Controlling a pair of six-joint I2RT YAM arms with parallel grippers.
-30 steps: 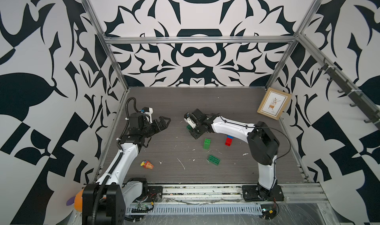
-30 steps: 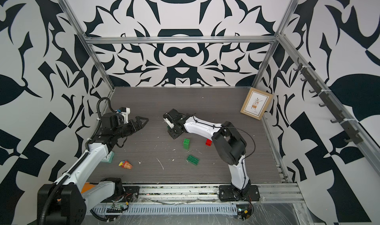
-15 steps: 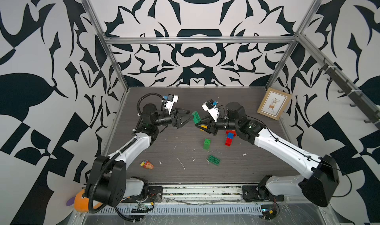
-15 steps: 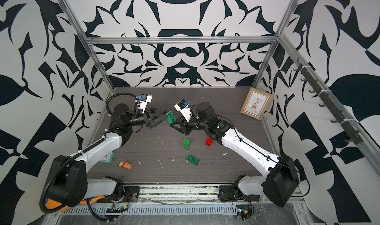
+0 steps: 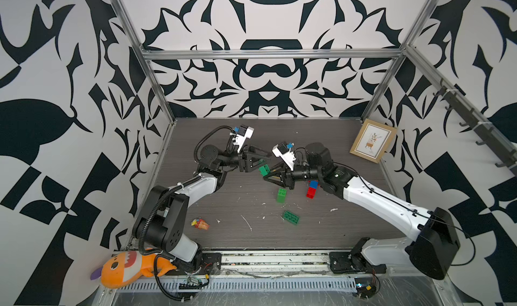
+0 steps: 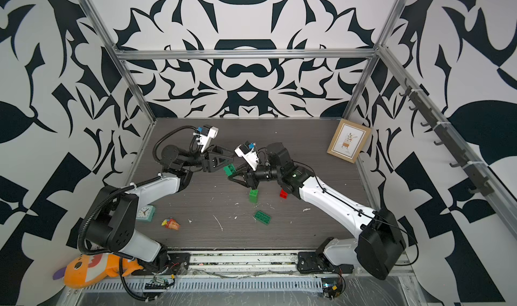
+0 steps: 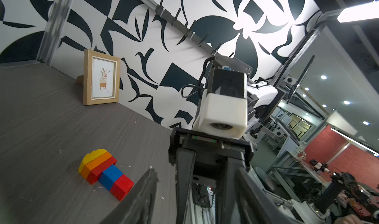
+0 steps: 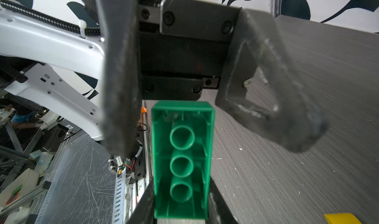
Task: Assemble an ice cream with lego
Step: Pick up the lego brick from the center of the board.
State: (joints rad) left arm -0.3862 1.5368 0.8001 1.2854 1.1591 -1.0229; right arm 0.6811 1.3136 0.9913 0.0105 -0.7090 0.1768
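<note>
Green brick [image 8: 182, 151], hollow underside with three tubes turned to the right wrist camera, aloft just over the middle of the counter [image 5: 335, 234] in both top views. Judged light, stiff and hard, with smooth walls likely to slip or pivot under a pinch at one end only. Best taken across the two long flat walls, clear of the studs and the open underside, so as to leave those free for mating. Pinched in just that way at its near end by the right tool [image 5: 272, 176], reaching in from 3 o'clock. Straddled at the far end by the left tool [image 5: 261, 164], in from 9 o'clock, jaws spread about twice as wide as the brick, with a wide gap on one side and no firm contact visible. At 4 o'clock of it, flat on the counter, a stack [image 7: 104, 171] of yellow dome, orange, red, blue, red. At 5 o'clock a loose upright brick [image 5: 281, 195], and farther along a flat green plate [image 5: 291, 217]. Off at 7 o'clock, well apart, a small toy ice cream cone.
</note>
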